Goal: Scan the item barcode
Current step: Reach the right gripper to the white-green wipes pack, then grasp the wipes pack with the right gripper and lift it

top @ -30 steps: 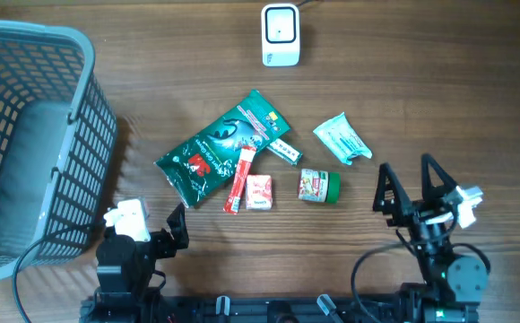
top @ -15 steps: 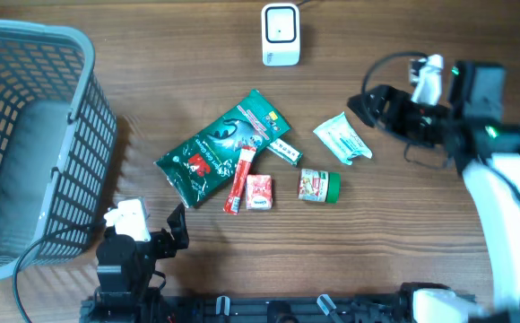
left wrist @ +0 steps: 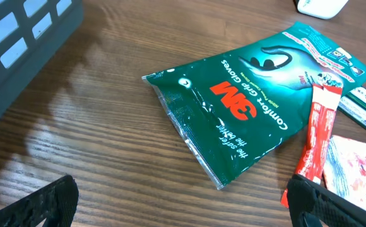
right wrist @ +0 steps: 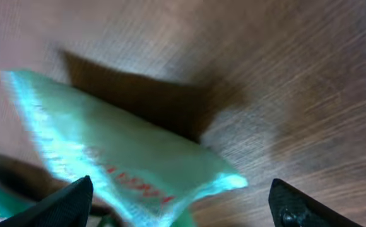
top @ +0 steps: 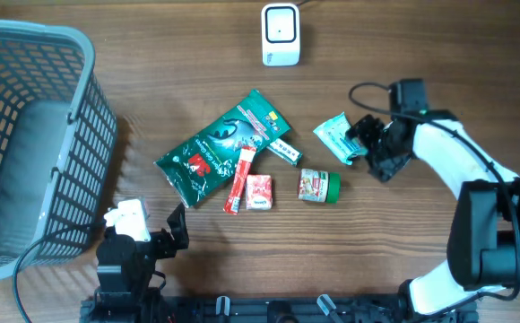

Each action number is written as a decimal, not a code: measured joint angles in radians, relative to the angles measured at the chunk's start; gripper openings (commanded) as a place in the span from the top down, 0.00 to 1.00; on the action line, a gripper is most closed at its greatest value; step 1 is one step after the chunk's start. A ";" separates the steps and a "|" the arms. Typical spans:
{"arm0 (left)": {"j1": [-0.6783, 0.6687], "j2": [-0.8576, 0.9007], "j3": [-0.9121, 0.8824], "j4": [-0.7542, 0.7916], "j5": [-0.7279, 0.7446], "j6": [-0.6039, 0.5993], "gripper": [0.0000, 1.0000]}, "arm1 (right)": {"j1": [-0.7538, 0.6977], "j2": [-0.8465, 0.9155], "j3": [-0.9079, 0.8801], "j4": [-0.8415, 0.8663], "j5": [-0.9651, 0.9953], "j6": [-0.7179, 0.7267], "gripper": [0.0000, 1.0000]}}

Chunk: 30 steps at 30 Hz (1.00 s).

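Note:
A mint-green packet (top: 339,139) lies right of the pile of items. My right gripper (top: 366,149) has come down at its right end, jaws open. In the right wrist view the packet (right wrist: 126,164) is blurred. It reaches between the two wide-apart fingertips (right wrist: 76,202) of the gripper (right wrist: 183,211), neither visibly pressing on it. The white scanner (top: 280,34) stands at the back centre. My left gripper (top: 176,228) rests open near the front edge, short of the green 3M glove packet (left wrist: 246,107); nothing is between its fingers (left wrist: 47,202).
The pile holds a red stick sachet (top: 240,179), a small pink packet (top: 259,192), a green-lidded jar (top: 318,186) and a narrow barcode-striped box (top: 285,150). A grey basket (top: 27,135) fills the left side. The scanner's cable runs off the back edge.
My right arm swung from the front right corner up over the table and down onto the mint-green packet's right end. Its jaws have narrowed a little. The left arm has not moved.

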 measured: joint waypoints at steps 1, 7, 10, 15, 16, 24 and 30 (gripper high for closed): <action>0.000 0.000 0.000 0.000 0.000 0.000 0.00 | 0.011 0.000 -0.032 0.035 0.005 0.026 0.14; 0.000 0.000 0.000 0.000 0.000 0.000 0.00 | 0.043 -0.013 -0.057 0.114 0.016 0.130 0.96; 0.000 0.000 0.000 0.000 0.000 0.000 0.00 | 0.040 -0.027 -0.057 0.132 -0.002 0.154 0.96; 0.000 0.000 0.000 0.001 0.000 0.000 0.00 | -0.043 -0.033 -0.027 -0.060 -0.313 0.165 0.96; 0.000 0.000 0.000 0.000 0.000 0.000 0.00 | -0.094 -0.045 -0.026 -0.085 -0.465 0.165 0.96; 0.000 0.000 0.000 0.001 0.000 0.000 0.00 | -0.220 -0.060 -0.014 0.069 -1.137 0.076 0.96; 0.000 0.000 0.000 0.000 0.000 0.000 0.00 | -0.175 -0.062 -0.012 0.108 -1.147 0.294 0.96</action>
